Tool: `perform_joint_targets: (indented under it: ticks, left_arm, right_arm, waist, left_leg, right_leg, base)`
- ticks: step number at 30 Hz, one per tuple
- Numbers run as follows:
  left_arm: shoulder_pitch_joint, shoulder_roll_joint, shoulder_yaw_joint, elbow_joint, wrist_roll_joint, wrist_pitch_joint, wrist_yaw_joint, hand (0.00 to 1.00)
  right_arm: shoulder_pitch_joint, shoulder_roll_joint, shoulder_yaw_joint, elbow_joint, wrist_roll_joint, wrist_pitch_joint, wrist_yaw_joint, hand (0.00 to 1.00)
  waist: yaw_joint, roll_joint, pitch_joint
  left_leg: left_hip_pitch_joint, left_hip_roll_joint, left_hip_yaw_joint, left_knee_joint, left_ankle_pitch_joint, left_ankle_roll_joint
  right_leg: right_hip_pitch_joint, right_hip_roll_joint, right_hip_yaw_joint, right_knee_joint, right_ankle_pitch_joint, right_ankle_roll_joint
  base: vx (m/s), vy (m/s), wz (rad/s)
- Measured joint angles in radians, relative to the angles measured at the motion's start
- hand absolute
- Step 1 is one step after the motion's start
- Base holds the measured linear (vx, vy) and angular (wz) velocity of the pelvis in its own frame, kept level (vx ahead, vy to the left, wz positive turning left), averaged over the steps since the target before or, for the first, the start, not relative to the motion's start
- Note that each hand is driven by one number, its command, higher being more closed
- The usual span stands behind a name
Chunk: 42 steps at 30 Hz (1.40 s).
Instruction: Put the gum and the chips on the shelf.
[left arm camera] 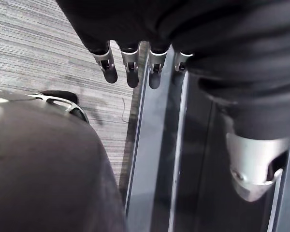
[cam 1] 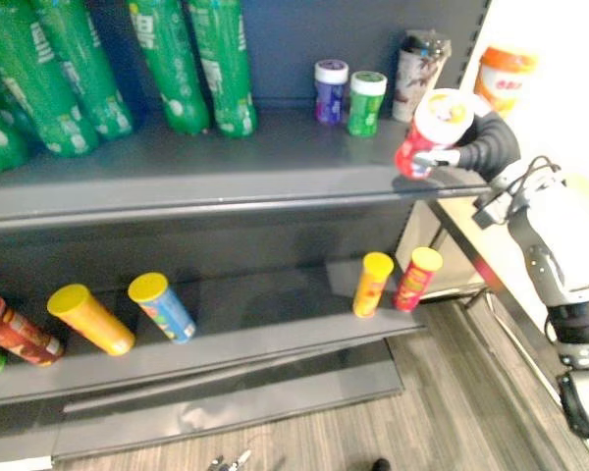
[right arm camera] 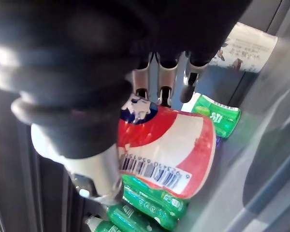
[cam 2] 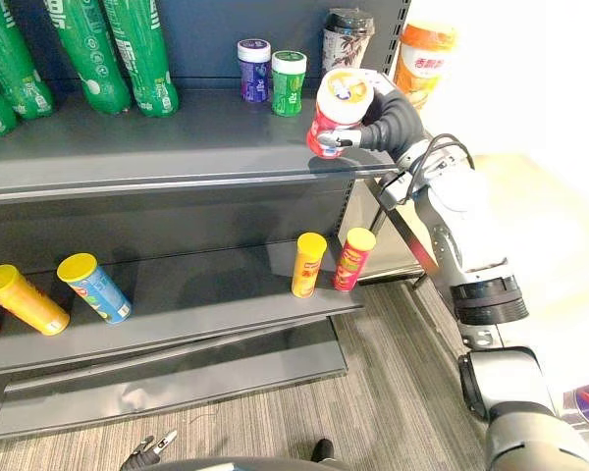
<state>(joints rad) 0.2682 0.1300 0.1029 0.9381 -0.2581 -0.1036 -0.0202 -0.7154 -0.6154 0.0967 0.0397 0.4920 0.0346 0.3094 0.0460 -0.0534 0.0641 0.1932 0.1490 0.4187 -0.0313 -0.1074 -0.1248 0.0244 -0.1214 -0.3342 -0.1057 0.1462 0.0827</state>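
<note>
Right hand [cam 2: 376,120] curled round red-and-white canister [cam 2: 336,103] at upper shelf [cam 2: 177,147] edge (likely light, rigid, slick; best gripped mid-body). Left hand [left arm camera: 130,67] loose, empty.

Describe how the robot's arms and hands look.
The right arm is silver-grey, built of rounded segments with a black band at one joint. A dark ribbed cover wraps the wrist and back of the right hand, and the left hand has the same. Both have silver fingers with dark tips and a silver thumb.
</note>
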Motion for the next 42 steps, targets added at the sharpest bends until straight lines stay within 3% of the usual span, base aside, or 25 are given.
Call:
perform_joint_targets:
  ticks: [4,17,27,42]
  left_arm:
    - [-0.004,0.000,-0.005,0.000,0.003,0.000,0.005,0.00]
    - [-0.010,0.002,-0.018,0.000,0.009,-0.001,0.014,0.00]
    - [-0.010,0.005,-0.018,-0.001,0.038,-0.001,0.014,0.00]
    - [-0.006,0.014,-0.022,-0.005,0.044,0.004,0.013,0.00]
  right_arm:
    - [-0.001,0.015,0.033,-0.018,0.000,0.028,-0.001,1.00]
    - [-0.033,0.082,0.082,0.024,-0.004,0.040,-0.039,1.00]
    - [-0.057,0.084,0.110,0.056,-0.013,0.049,-0.020,1.00]
    - [-0.071,0.084,0.073,0.227,-0.045,-0.051,-0.044,1.00]
  waist:
    - [0.011,0.000,0.000]
    - [0.040,0.000,0.002]
    - [0.041,-0.003,0.022]
    - [0.043,-0.004,0.024]
  left_leg:
    - [-0.001,0.000,-0.010,0.001,0.000,0.001]
    - [-0.018,0.000,-0.048,0.001,0.012,0.006]
    - [-0.020,0.000,-0.053,-0.002,0.019,0.006]
    - [-0.032,-0.013,-0.077,-0.010,0.032,0.011]
  right_leg:
    - [0.005,-0.001,-0.012,0.000,0.000,0.000]
    - [0.014,-0.008,-0.047,-0.001,0.000,0.000]
    - [0.014,-0.008,-0.050,-0.001,0.000,0.000]
    - [0.014,-0.017,-0.073,-0.001,0.000,0.000]
  base:
    - [-0.02,0.000,0.06]
    - [-0.02,0.002,0.09]
    - [0.00,0.000,0.00]
    - [0.00,0.003,0.04]
